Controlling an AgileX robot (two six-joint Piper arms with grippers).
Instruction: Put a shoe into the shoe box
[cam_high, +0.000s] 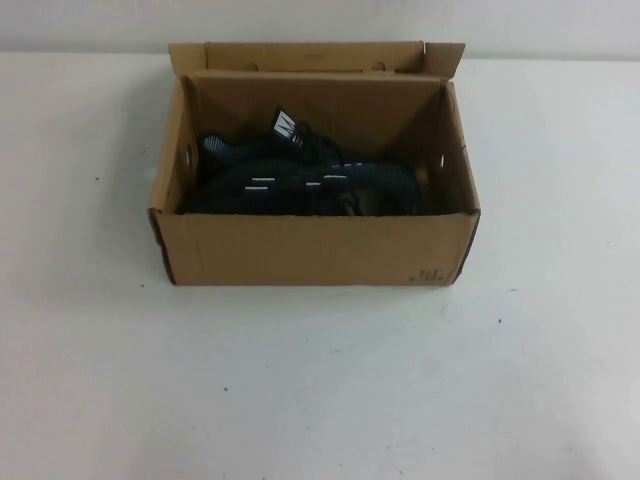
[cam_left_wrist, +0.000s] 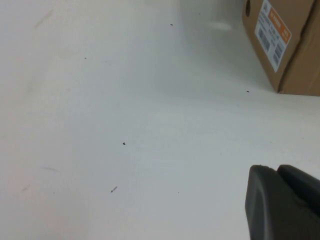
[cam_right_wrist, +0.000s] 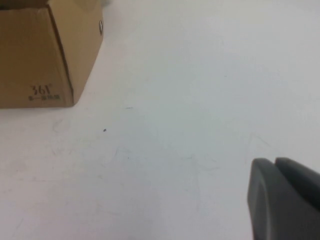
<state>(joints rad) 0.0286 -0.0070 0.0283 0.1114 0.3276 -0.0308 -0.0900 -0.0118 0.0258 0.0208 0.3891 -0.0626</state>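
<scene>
From the high view, the shoe box (cam_high: 315, 248) sits open near the middle of the white desk (cam_high: 320, 400), its flap lid standing up at the far side. The shoe (cam_high: 290, 182) lies inside along the near wall, beside its twin sneaker (cam_high: 285, 140) with the white-striped tongue tab. Neither arm shows here, so the placing looks done; what remains, if anything, is likely closing the lid. Bare desk surrounds the box on all sides.

In the left wrist view, the left gripper (cam_left_wrist: 282, 200) hangs low over bare desk, well apart from the box's labelled end; it is clenched on nothing.

In the right wrist view, the right gripper (cam_right_wrist: 282, 197) hangs likewise over bare desk, apart from the box's printed corner; it is clenched on nothing too.
</scene>
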